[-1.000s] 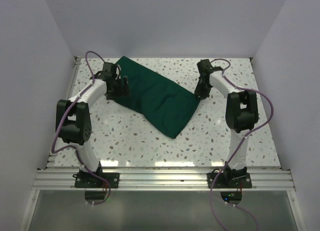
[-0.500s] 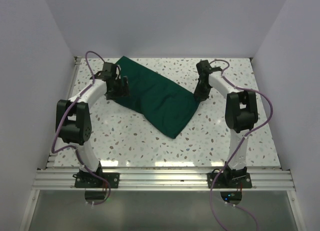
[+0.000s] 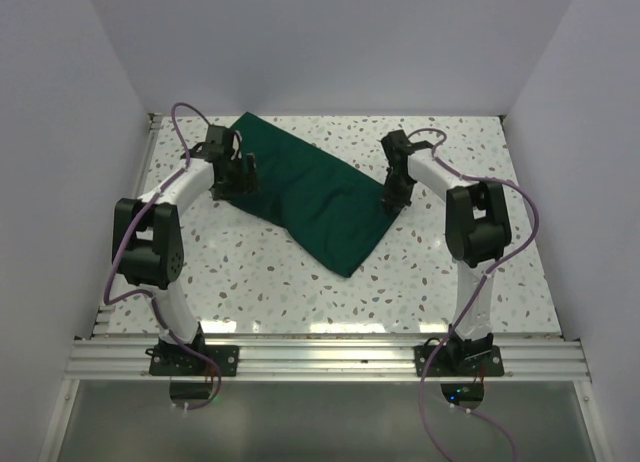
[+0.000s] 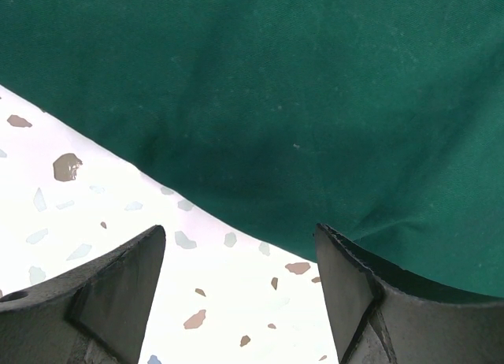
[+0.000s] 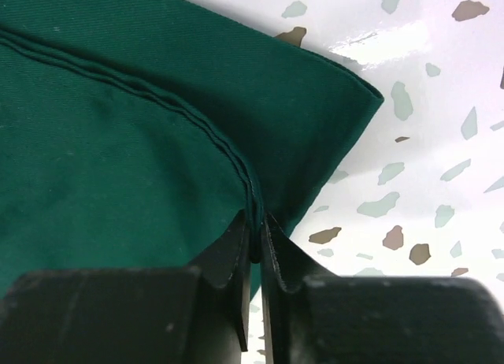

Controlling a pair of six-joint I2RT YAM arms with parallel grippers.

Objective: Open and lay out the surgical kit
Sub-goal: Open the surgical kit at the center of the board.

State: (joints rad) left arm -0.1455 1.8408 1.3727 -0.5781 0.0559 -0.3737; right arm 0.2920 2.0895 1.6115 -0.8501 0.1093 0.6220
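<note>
From above, the surgical kit [image 3: 320, 197] lies as a folded green bundle on the speckled counter [image 3: 300, 292], running from about 11 o'clock down toward the centre. The left hand [image 3: 240, 177] sits at its 9 o'clock edge and the right hand [image 3: 392, 197] at its 3 o'clock corner. No tray or instrument shows, so the wrap looks unopened. In the left wrist view, the left hand [image 4: 240, 293] is spread wide and holds nothing, and the cloth's edge crosses the counter just beyond its fingers at 12 o'clock. In the right wrist view, the right hand [image 5: 253, 246] is closed to a sliver, pinching the stitched edge of the top layer near the corner that points to 2 o'clock. The task appears barely begun: one flap is gripped, while unfolding every layer and setting out the contents is all left to do.
</note>
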